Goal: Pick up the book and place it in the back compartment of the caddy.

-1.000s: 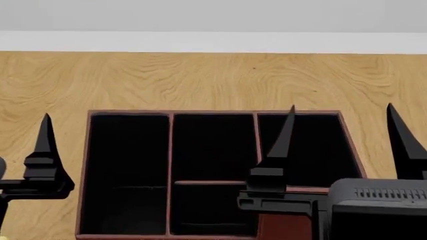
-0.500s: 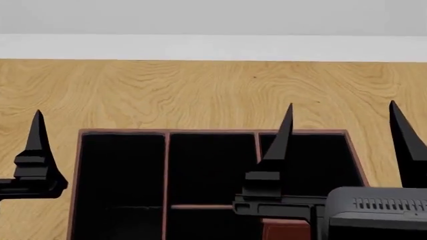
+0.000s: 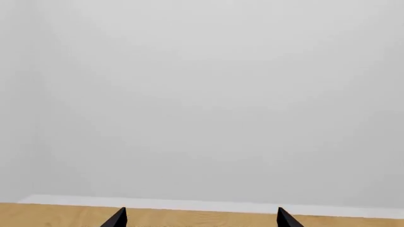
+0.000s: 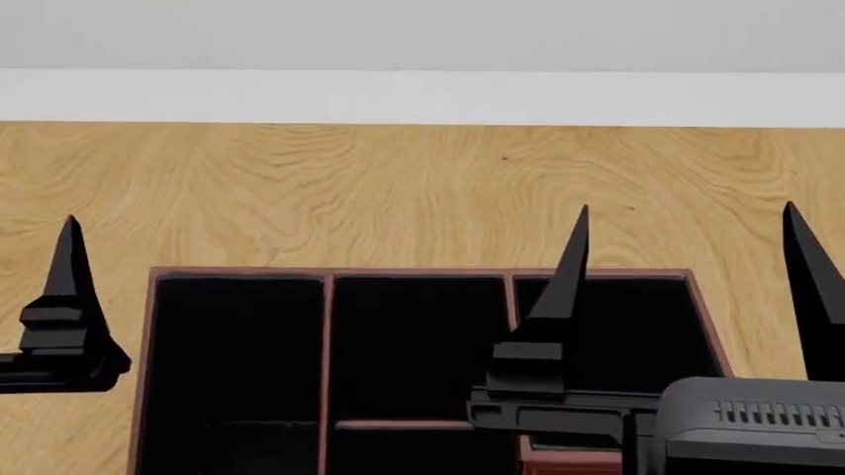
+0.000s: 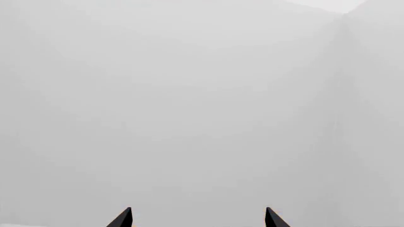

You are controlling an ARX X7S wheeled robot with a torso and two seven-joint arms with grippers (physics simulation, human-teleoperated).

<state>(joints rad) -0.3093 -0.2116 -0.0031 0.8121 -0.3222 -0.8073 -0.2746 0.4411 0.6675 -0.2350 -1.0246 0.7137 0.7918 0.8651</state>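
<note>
While I look down from the head camera, the caddy [image 4: 410,376] sits on the wooden table [image 4: 396,188], red-brown walled and black inside; its back compartment [image 4: 416,346] lies in the middle column, behind a thin cross divider. I see no book anywhere. My right gripper [image 4: 694,287] hangs over the caddy's right side, fingers spread wide and empty; the left gripper [image 3: 198,218] seems likewise parted, though only its tips show. Since half a second ago, the caddy has slid slightly lower in view.
</note>
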